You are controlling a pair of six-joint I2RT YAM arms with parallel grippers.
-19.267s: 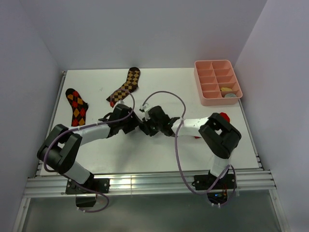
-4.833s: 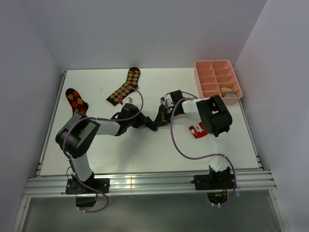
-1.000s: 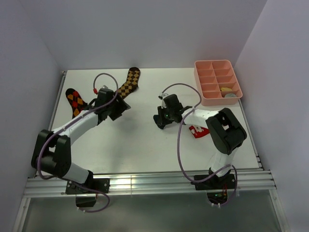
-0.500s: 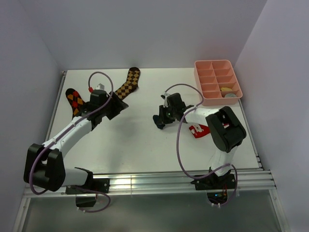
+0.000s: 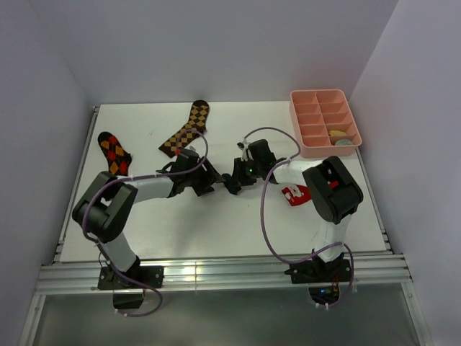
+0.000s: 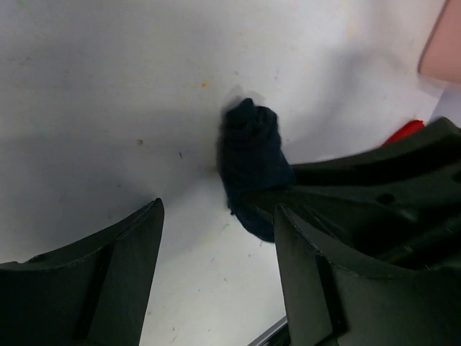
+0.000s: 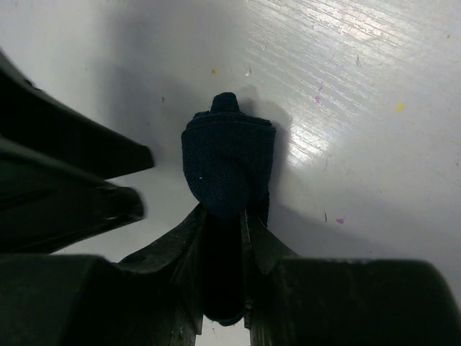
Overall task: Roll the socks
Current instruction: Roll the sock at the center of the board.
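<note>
Top external view: both arms fold inward so their grippers face each other near the middle of the white table (image 5: 216,223). The left arm bends sharply above its base and its forearm runs low to the right. The right arm's elbow is raised over the right side and its forearm reaches left.

The right gripper (image 7: 227,216) is clamped on a small dark navy ankle sock (image 7: 227,169), bunched into a tight roll that sticks out past the fingertips. Whether the roll rests on the table or hangs just above it cannot be told.

The left gripper (image 6: 216,216) has its fingers well apart, with the navy roll just ahead of the gap and not touching either finger.

Further off lie a long brown checkered sock (image 5: 189,128), a black argyle sock with red and orange diamonds (image 5: 114,155), a red sock with white trim (image 5: 294,193) and a pink plastic compartment tray (image 5: 317,91).
</note>
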